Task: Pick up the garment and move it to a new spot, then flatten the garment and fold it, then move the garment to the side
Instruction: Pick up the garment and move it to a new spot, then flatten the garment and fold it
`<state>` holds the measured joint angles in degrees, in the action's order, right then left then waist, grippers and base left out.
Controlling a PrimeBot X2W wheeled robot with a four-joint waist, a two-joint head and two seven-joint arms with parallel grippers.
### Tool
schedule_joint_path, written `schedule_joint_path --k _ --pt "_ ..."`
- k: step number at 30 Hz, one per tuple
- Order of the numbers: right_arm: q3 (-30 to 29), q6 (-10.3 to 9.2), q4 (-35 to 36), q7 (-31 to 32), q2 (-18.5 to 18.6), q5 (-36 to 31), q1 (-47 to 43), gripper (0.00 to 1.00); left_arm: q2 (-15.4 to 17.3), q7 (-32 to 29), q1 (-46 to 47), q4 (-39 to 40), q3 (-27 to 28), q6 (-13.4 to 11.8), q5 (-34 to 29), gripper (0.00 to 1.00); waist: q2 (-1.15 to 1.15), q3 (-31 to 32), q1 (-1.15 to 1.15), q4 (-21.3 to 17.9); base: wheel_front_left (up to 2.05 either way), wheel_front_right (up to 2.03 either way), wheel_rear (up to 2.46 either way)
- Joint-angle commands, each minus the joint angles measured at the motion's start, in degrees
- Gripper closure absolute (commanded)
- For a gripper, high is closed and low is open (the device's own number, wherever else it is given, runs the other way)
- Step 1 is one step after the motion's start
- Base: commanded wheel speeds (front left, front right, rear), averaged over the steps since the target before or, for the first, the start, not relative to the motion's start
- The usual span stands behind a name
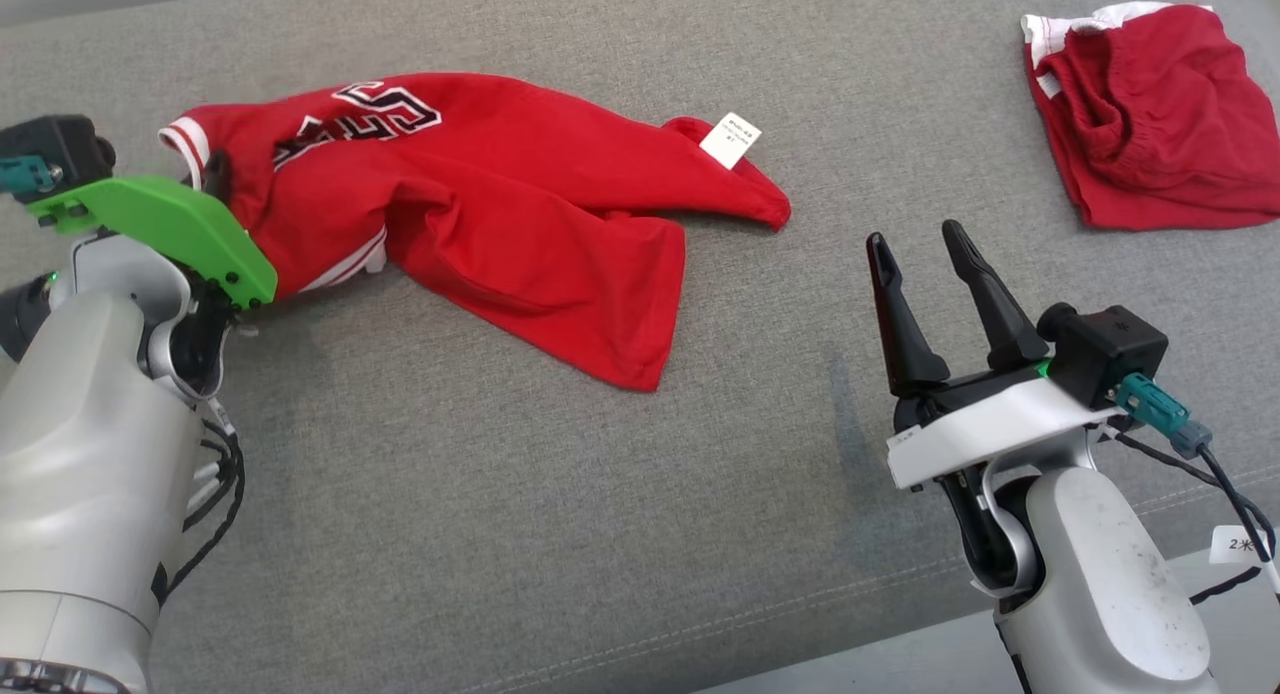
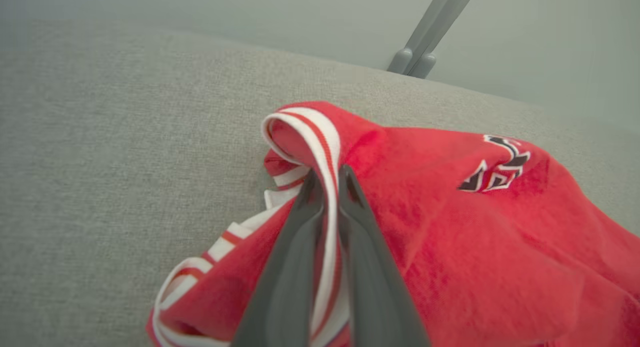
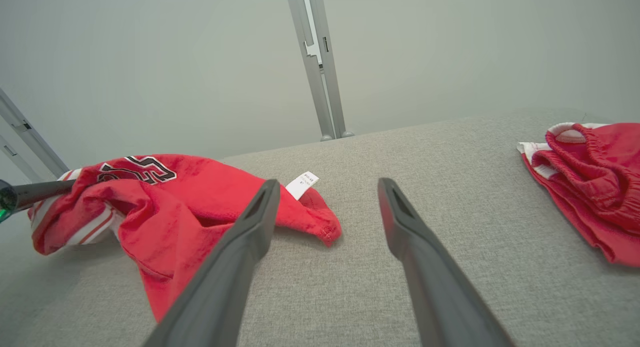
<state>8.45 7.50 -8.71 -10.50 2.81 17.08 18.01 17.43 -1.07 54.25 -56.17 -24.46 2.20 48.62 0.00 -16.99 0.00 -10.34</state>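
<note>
Grey woven fabric covers the worktop (image 1: pixel 500 494), with a pale wall behind its far edge and a slim grey post (image 3: pixel 320 62) rising there. The red jersey (image 1: pixel 480 204) lies rumpled on the far-left part of the worktop, its black-and-white lettering (image 1: pixel 370 119) facing up near the far edge. One loose fold spreads toward the middle, and a narrower tail runs right, ending beside a small white label (image 1: pixel 730 139).

My left hand (image 2: pixel 327 174) is closed on the jersey at its end nearest the left edge. The two dark fingers are pressed together with the red-and-white striped trim (image 2: pixel 320 137) pinched between them, and the trim loops up just past the fingertips. The cloth at that end stands bunched and lifted around the grip, while the rest of it rests on the fabric surface.

My right hand (image 1: pixel 915 234) is open, with its fingers spread and nothing between them. It sits over the right half of the worktop, apart from the jersey's tail, pointing toward the far edge.

A pair of red shorts (image 1: pixel 1150 114) with a gathered waistband and white trim lies crumpled at the far-right corner, well apart from the jersey.
</note>
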Motion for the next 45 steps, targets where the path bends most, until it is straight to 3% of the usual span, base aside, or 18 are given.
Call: schedule_joint_path --k 1,2,3,4,5,6,7,15,23,32,39,45 --pt "-0.2 -0.02 0.5 0.3 0.2 -0.5 0.7 0.0 0.8 -0.6 -1.2 -1.3 0.2 0.2 0.7 1.0 0.0 -0.1 0.0 0.1 0.0 0.0 0.0" --pt "-0.3 -0.02 0.5 0.3 0.2 -0.6 0.7 0.0 0.8 -0.8 -1.4 -1.8 0.3 0.4 0.9 1.0 0.0 0.0 0.0 0.3 0.0 0.0 0.0" --pt "-0.4 -0.02 0.5 0.3 0.2 -0.7 0.6 0.0 0.7 -0.8 -1.6 -2.2 0.4 0.5 1.1 0.89 0.0 0.1 0.0 0.5 0.0 0.0 0.0" --pt "-0.5 -0.02 0.5 0.4 0.2 -0.8 0.5 0.0 0.6 -0.6 -1.9 -2.7 0.5 0.6 1.3 0.66 0.0 0.3 0.0 0.7 0.0 0.0 0.0" --pt "-0.4 -0.02 0.4 0.6 0.2 -0.8 0.3 0.0 0.6 -0.4 -2.3 -3.1 0.4 0.8 1.3 0.51 0.0 0.4 0.0 0.9 0.0 0.0 0.0" --pt "-0.4 -0.02 0.3 0.6 0.2 -0.8 0.2 0.0 0.5 -0.1 -2.6 -3.4 0.2 0.9 1.1 0.12 0.0 0.7 0.0 1.2 0.0 0.0 0.0" --pt "-0.4 -0.02 0.3 0.7 0.2 -0.8 0.1 0.0 0.5 0.1 -2.8 -3.8 0.0 0.9 1.1 0.0 0.0 1.0 0.0 1.4 0.0 0.0 0.0" --pt "-0.9 -0.02 0.0 1.3 0.2 -1.3 -1.3 0.0 0.1 7.1 -5.2 -3.2 -0.6 2.9 0.2 0.0 0.0 4.1 0.0 3.6 0.0 0.0 0.0" --pt "-1.3 -0.02 0.2 2.2 0.2 -1.1 -3.8 0.0 0.1 14.6 -13.3 4.5 -2.4 4.2 -1.5 0.0 0.0 7.9 0.0 6.3 0.0 0.0 0.0" --pt "-0.9 -0.02 -0.6 3.2 0.2 -0.3 -6.7 0.0 1.7 16.2 -29.0 20.7 1.1 -1.3 -5.0 0.0 0.0 10.4 0.0 9.1 0.0 0.0 0.0" --pt "-0.2 -0.02 -3.1 3.5 0.2 -1.6 -8.3 0.0 -0.2 16.2 -42.6 35.9 5.5 -6.7 -8.5 0.0 0.0 12.1 0.0 11.3 0.0 0.0 0.0" --pt "-0.2 -0.02 -8.3 3.8 0.2 -2.7 -9.0 0.0 -1.8 16.2 -49.0 43.6 6.9 -9.1 -10.6 0.0 0.0 12.7 0.0 14.0 0.0 0.0 0.0"
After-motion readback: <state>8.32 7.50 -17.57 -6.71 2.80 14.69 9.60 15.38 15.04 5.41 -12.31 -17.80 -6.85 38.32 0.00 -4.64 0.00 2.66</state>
